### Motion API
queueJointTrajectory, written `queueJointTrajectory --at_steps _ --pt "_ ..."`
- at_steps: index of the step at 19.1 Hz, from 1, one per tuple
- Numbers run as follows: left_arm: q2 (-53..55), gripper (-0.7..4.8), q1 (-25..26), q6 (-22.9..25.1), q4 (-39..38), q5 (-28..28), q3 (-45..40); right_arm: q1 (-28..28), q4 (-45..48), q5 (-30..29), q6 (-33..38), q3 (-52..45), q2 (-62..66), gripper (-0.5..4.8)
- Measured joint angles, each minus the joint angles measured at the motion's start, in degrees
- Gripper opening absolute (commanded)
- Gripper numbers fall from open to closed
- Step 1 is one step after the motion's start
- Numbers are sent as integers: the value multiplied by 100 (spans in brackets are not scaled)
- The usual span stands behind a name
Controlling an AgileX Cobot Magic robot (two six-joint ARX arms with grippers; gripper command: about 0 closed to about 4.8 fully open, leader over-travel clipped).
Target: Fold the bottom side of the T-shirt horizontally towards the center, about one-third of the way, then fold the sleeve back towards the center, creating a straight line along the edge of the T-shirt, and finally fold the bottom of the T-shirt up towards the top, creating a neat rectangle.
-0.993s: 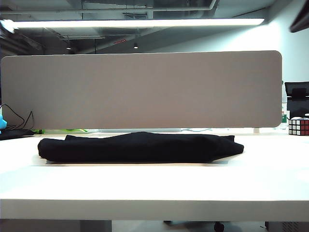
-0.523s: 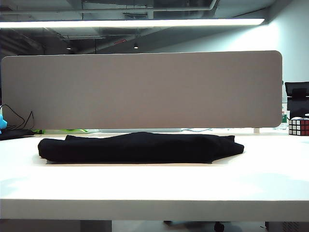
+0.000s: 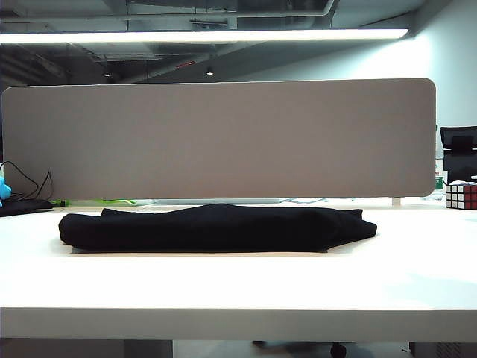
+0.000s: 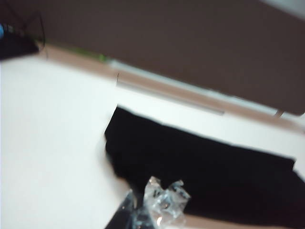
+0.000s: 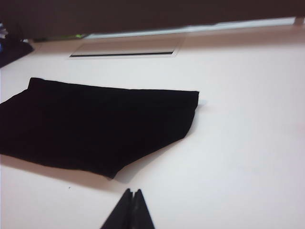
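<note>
From the exterior view, your T-shirt [image 3: 216, 227] lies on the table [image 3: 238, 287] as a low black bundle, already folded into a long, roughly rectangular stack, near the grey divider [image 3: 216, 138] and well apart from the Rubik's cube [image 3: 461, 195] at the far right. Neither arm shows in this view. The right end of the stack tapers a little, so the rectangle is not perfectly square, but I judge that all three folds are done.

In the left wrist view, which is blurred, your left gripper [image 4: 152, 210] sits at the picture's edge with its fingers together and nothing between them; the pale, glossy patch there looks like covering on the fingertips, though the blur makes that uncertain. It is above the table beside the shirt's near edge, apart from the cloth.

In the right wrist view, your right gripper [image 5: 132, 210] shows as two dark fingertips pressed together, empty, over bare table just short of the shirt's angled corner. The shirt lies flat with a straight far edge.

My reading is that you are at the closing step. The next move calls only for keeping both grippers clear of the cloth, or nudging that slanted corner square if you want it neater.
</note>
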Motion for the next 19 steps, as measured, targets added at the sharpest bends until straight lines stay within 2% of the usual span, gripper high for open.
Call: queueJointTrajectory --at_steps 8,15,19 --pt "-168 -6 -146 -122 -4 -656 -195 79 245 188 140 -815 -984 -5" --pt "-168 -6 -597 -122 901 -1128 -1025 208 317 962 192 -1867 -2363 -5" --pt "-168 -6 -909 125 975 -1639 -1027 210 334 1283 190 -2114 -2754 -5"
